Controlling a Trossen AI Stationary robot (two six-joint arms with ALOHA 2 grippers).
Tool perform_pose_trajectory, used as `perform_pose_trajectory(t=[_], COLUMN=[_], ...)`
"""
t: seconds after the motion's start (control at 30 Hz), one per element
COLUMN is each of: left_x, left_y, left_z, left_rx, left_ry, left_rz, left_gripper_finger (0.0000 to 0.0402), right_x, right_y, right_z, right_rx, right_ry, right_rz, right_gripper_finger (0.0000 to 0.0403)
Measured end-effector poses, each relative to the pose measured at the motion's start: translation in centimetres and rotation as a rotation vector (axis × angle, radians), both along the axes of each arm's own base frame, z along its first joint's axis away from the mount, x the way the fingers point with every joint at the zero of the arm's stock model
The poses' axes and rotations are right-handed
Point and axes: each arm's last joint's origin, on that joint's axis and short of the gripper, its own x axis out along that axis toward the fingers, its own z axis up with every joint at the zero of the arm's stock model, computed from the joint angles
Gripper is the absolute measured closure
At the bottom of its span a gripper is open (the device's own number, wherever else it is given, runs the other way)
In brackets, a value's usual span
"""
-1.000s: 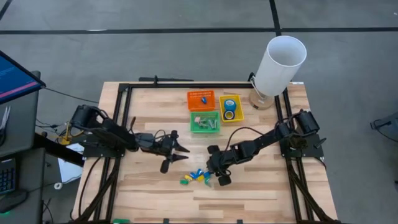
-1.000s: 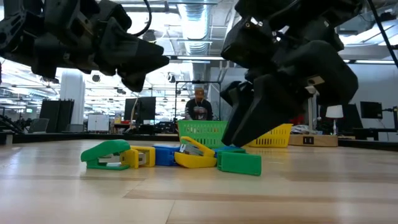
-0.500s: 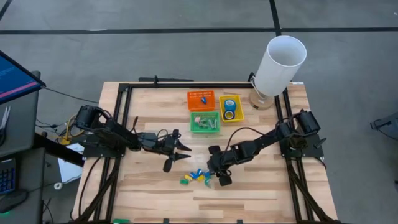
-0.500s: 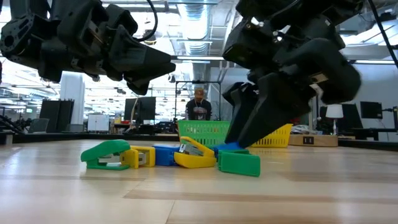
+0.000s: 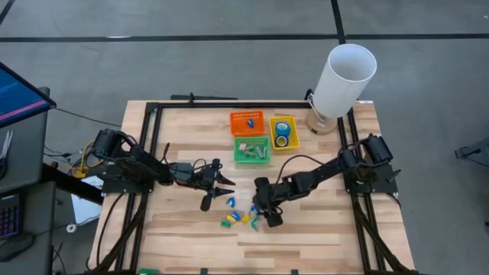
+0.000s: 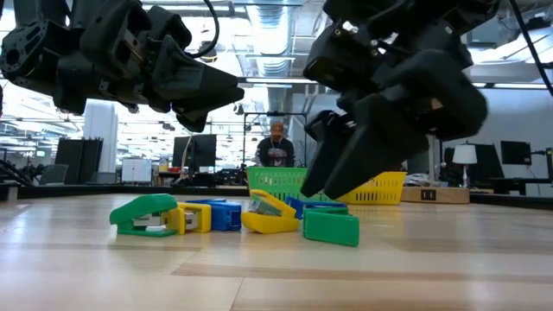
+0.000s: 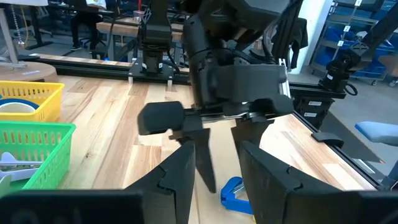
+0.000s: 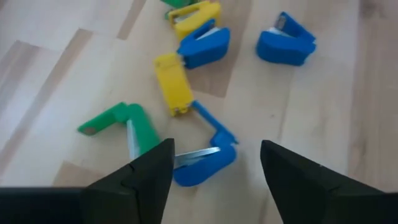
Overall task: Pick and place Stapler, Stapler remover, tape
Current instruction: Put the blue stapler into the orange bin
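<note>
Pale wood-plank counter [image 5: 191, 237] inside a black frame; three plastic mesh baskets are sitting toward the far edge: orange basket [image 5: 247, 122], green basket [image 5: 251, 150], yellow basket [image 5: 283, 133]. The tape [image 5: 282, 130], two blue rings with hollow centres, is lying inside the yellow basket. Near the middle of the counter, a loose cluster of small glossy plastic staplers [image 5: 239, 217] in green, yellow and blue is lying partly touching; one blue stapler [image 8: 202, 163] is hinged open, showing a metal strip. Right pincer [image 5: 257, 216] is reaching low over the cluster, angled down, fingers spread apart and grasping nothing, the open blue stapler lying between the fingertips in the right wrist view. Left pincer [image 5: 227, 188] is hovering just beside the cluster, above the wood, fingers partly parted, empty. Bare wood is lying open toward the near edge.
</note>
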Motion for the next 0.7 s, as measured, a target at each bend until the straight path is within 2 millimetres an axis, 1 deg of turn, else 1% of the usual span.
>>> perform_pose_trajectory(t=[0.17, 0.27, 0.37, 0.47, 0.53, 0.7], left_x=[0.0, 0.0, 0.0, 0.0, 0.0, 0.0], left_y=[0.0, 0.0, 0.0, 0.0, 0.0, 0.0], left_z=[0.0, 0.0, 0.0, 0.0, 0.0, 0.0], left_rx=[0.000, 0.000, 0.000, 0.000, 0.000, 0.000], left_ry=[0.000, 0.000, 0.000, 0.001, 0.001, 0.001], left_rz=[0.000, 0.000, 0.000, 0.000, 0.000, 0.000], left_gripper_finger=[0.0284, 0.0284, 0.0284, 0.0284, 0.0284, 0.0284], right_x=[0.3, 0.5, 0.5, 0.5, 0.5, 0.2], right_y=[-0.8, -1.1, -1.2, -1.2, -1.2, -1.5], right_z=[-0.2, -0.7, -0.7, -1.4, -1.3, -1.5], right_rx=[0.028, 0.049, 0.089, 0.122, 0.139, 0.131], right_ry=[0.005, 0.030, 0.040, 0.076, 0.080, 0.138], right_rz=[-0.053, -0.094, -0.105, -0.111, -0.114, -0.131], right_gripper_finger=[0.0176, 0.0180, 0.0182, 0.0181, 0.0181, 0.0191])
